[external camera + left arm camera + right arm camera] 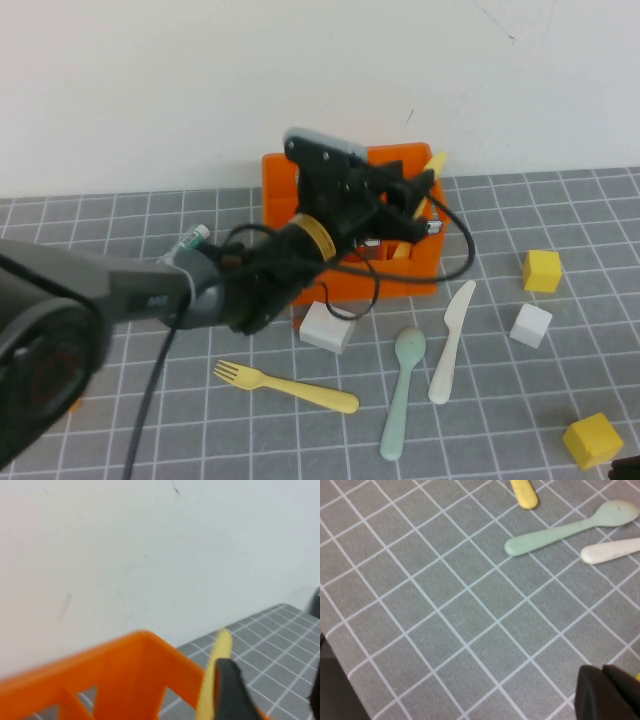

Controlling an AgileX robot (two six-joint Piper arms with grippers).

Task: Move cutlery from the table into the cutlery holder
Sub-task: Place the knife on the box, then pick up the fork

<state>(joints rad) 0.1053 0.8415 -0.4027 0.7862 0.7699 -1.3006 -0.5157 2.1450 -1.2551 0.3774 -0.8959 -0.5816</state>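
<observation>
We see our left gripper (pixel 415 200) reaching over the bright orange slotted plastic crate (pixel 285 185) at the upper middle of the high view, jaws parted beside the pale yellow plastic knife (pixel 432 166), which stands tilted inside the crate's right end. From the left wrist, that knife runs alongside one dark finger (pixel 231 687).

On the grey tiled tabletop (pixel 120 420), below the crate, lie the pale yellow plastic fork (pixel 285 386) at lower centre, the pale mint-green plastic spoon (pixel 402 392) to its right, and the cream-white plastic knife (pixel 452 342) just right of the spoon.

Our right gripper (pixel 610 692) sits at the lower right corner of the high view, jaws clenched on nothing, hovering above bare tiles.
</observation>
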